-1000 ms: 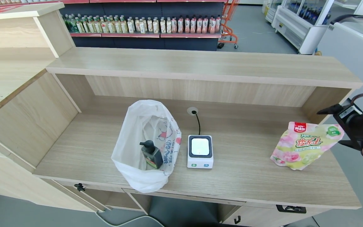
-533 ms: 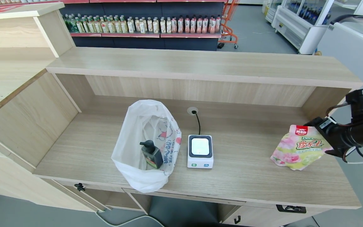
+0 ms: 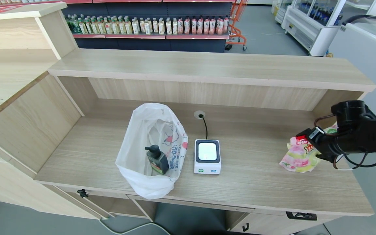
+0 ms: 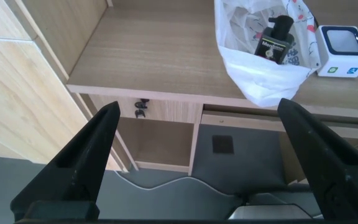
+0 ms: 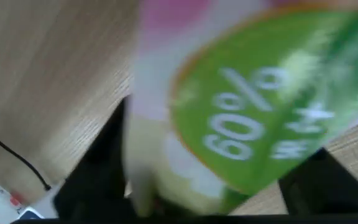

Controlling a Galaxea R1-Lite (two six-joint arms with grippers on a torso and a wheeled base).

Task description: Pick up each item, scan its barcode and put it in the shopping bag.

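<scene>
Over at the right end of the bench (image 3: 256, 182), the right end effector (image 3: 315, 145) is down on a pink-and-green snack pouch (image 3: 297, 158), which lies bunched up on the wood with its red-topped edge against the black wrist. From the right wrist view the pouch sits right up against the camera, but the end effector has not yet clamped onto it. Well apart from it, near the middle of the bench, a white barcode scanner (image 3: 207, 156) sits flat with its lit window facing up, and a black cable (image 3: 205, 129) runs from it back to a hole in the benchtop. Just beside the scanner, on its left, stands the white shopping bag (image 3: 129, 147), mouth open, with a dark pump bottle (image 3: 157, 160) upright inside. The left end effector (image 4: 197, 104) hangs out in front of the bench's near edge, its two fingers spread wide apart with nothing between them.
</scene>
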